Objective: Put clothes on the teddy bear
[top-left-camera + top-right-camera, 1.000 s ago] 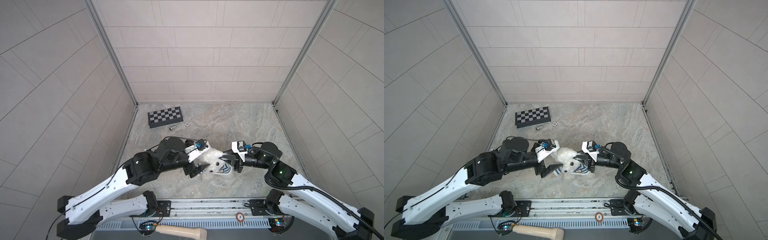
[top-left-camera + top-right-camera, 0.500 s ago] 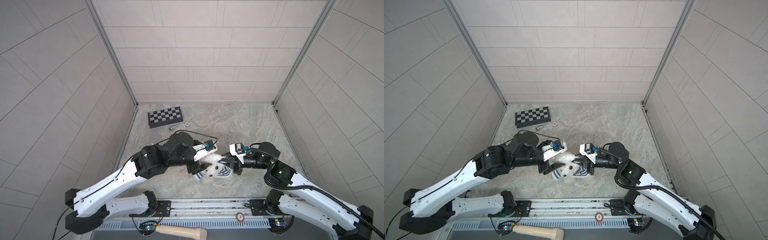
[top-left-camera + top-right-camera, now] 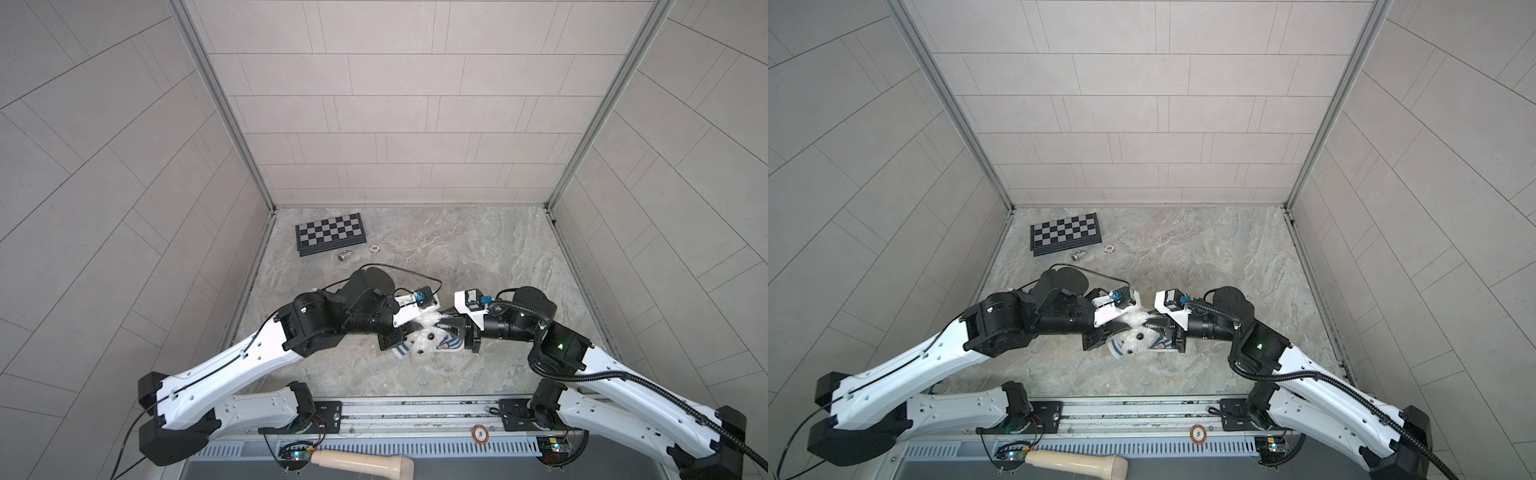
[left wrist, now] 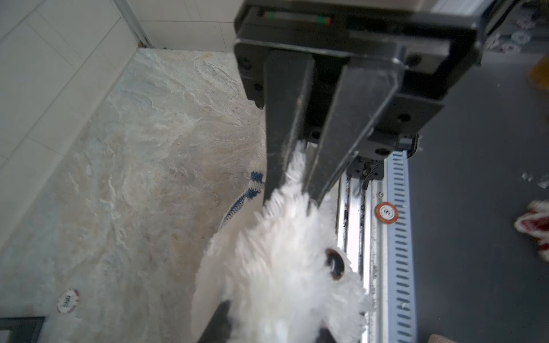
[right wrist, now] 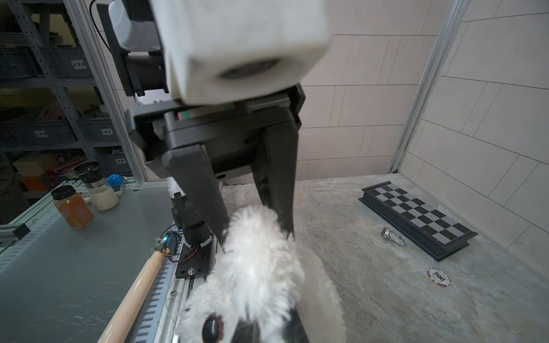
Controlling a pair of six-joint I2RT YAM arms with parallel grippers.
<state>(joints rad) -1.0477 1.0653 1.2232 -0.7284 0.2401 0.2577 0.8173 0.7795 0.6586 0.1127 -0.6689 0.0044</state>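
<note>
The white fluffy teddy bear (image 3: 424, 343) (image 3: 1136, 338) hangs face-forward between my two grippers near the table's front. A blue-and-white striped shirt (image 3: 401, 350) (image 4: 248, 190) sits bunched around it. My left gripper (image 3: 409, 332) (image 5: 255, 231) is shut on a fluffy tuft at one side of the bear's head (image 5: 258, 261). From the other side my right gripper (image 3: 451, 328) (image 4: 297, 190) is shut on a tuft of fur (image 4: 297, 166). White fur fills the space between each wrist camera's own fingers. The bear's body and limbs are mostly hidden.
A folded chessboard (image 3: 330, 232) lies at the back left, with a poker chip (image 3: 375, 248) and a small metal piece (image 3: 344, 255) beside it. Tiled walls enclose three sides. A wooden handle (image 3: 361, 459) and another chip (image 3: 479, 433) lie beyond the front rail.
My left gripper has swung in from the left to the bear's head and closed on its fur. The right gripper has kept its grip with hardly any movement.
</note>
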